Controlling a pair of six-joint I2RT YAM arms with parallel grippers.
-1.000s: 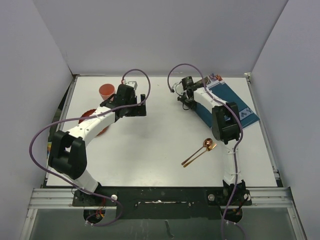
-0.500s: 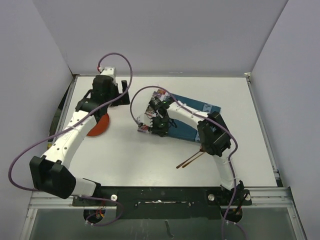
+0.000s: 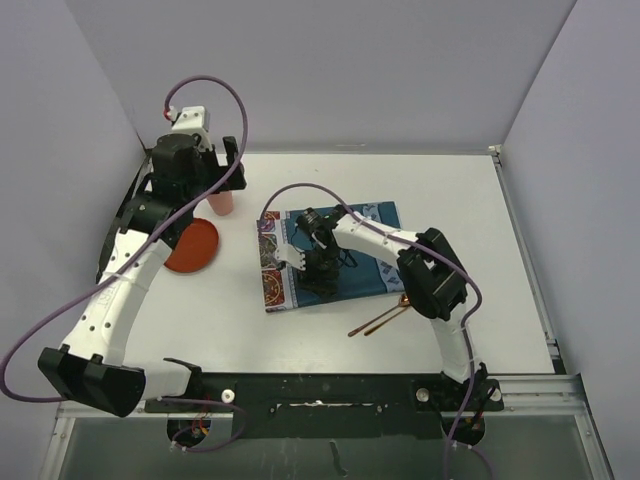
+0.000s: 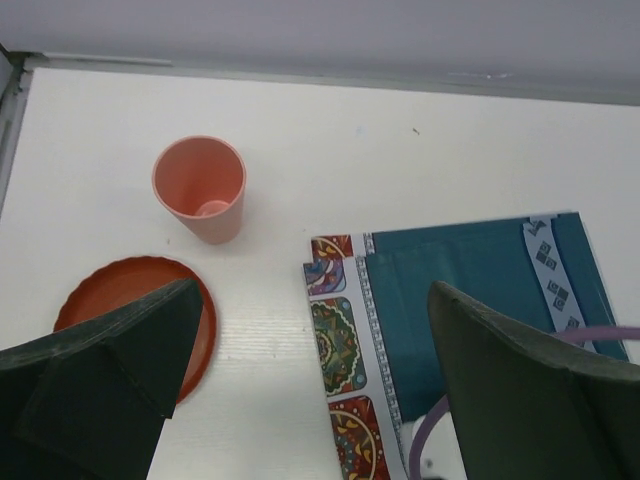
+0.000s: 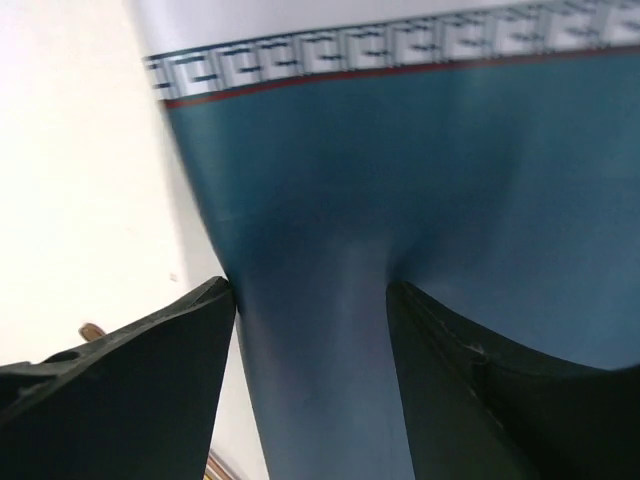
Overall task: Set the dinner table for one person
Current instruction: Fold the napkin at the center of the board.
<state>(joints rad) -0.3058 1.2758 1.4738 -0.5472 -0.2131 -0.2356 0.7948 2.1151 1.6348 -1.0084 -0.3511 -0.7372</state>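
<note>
Top external | right tool (image 3: 318,275) open over placemat (image 3: 370,250) | left tool (image 4: 300,400) apart — high up near the cup

White arm links (image 3: 125,285), black joints, purple cables (image 3: 205,85), dark jaws.

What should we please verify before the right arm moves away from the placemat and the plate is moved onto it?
1. Placemat lies flat: not ok, a fold bulges between the right fingers.
2. Placemat squared to the dinner table edges: not ok, skewed.
3. Plate free to lift: ok, nothing on it.
4. Cup upright, apart from plate: ok.
5. Left gripper empty: ok, fingers apart.
6. Copper cutlery off the placemat: cannot tell, arm covers it.
</note>
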